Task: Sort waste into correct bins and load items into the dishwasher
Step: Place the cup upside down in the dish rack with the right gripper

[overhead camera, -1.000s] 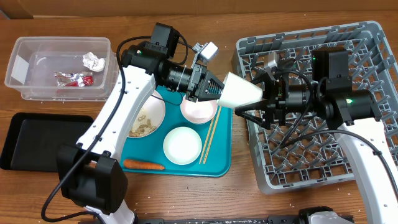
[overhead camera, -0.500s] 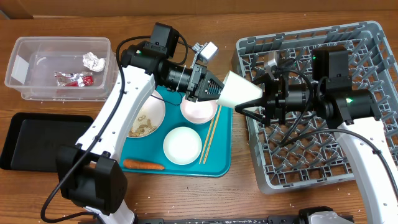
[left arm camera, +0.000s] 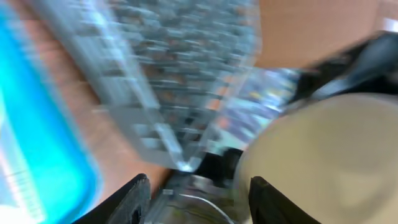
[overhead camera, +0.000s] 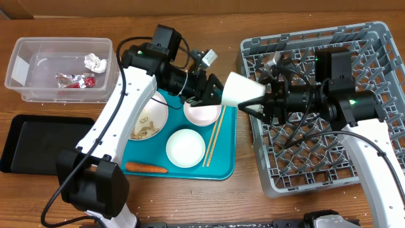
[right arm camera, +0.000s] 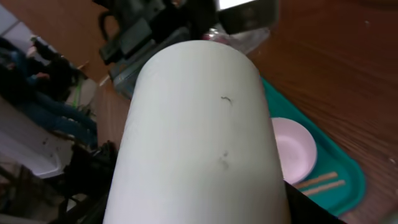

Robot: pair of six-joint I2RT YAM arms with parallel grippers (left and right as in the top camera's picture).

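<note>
The small white tapered cup (overhead camera: 242, 92) hangs in the air just outside the left wall of the large square grey plastic dish rack (overhead camera: 304, 183). It lies nearly level, its long axis running across toward the rack: the wide mouth points away from the rack, the narrow base toward it. The right gripper (overhead camera: 266, 103), reaching out over the rack's left wall, pinches the cup at that narrow end, and its wrist view is filled by the cup's side running straight out from between the jaws. The left gripper (overhead camera: 214, 94) stands on the far side of the cup from the rack, at the mouth, with its jaws spread apart. In its own blurred wrist view the rim sits to one side of the gaping jaws and is not clamped by them, though whether a finger grazes the rim I cannot tell. The cup's weight looks to rest with the right arm, which is also the one nearer the rack. As I judge it, the coming move turns on this line-up: the cup should travel base-first along its own axis, clear of the left jaws and in over the rack's lattice floor, since a sideways pull could knock the rim against those jaws
</note>
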